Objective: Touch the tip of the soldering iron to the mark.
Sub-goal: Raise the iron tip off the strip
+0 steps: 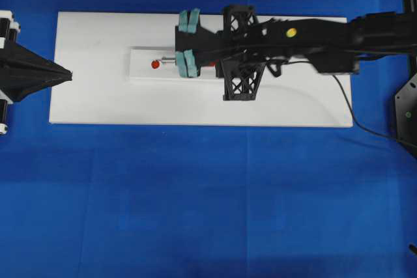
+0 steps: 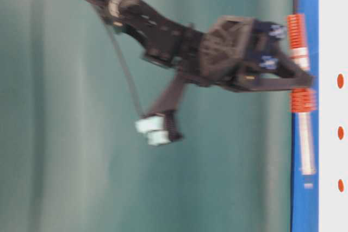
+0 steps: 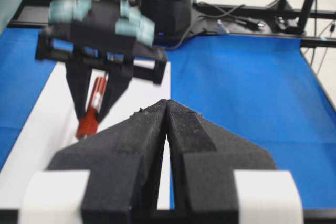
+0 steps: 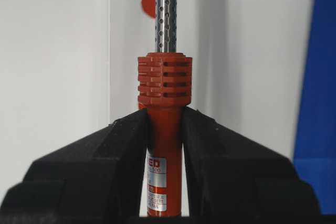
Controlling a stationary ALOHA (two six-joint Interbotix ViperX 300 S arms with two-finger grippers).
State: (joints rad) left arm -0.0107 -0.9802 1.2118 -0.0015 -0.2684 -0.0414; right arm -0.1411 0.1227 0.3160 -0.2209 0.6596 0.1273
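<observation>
Iron-to-mark alignment is the whole game here. Right gripper (image 4: 165,129) is pinching the soldering iron (image 4: 164,85) by its red handle, shaft running straight ahead of the claw, toward the top of the wrist view. The red mark (image 1: 155,64) sits left of centre in the overhead view, on the small white plate (image 1: 140,73), just off the shaft's line, so I'd guess a small nudge sideways and forward. Tip itself is in view overhead. Left gripper (image 3: 167,129) is pressed together with nothing in it, parked at the left edge, well apart. Plenty of bare white board (image 1: 91,96) around.
</observation>
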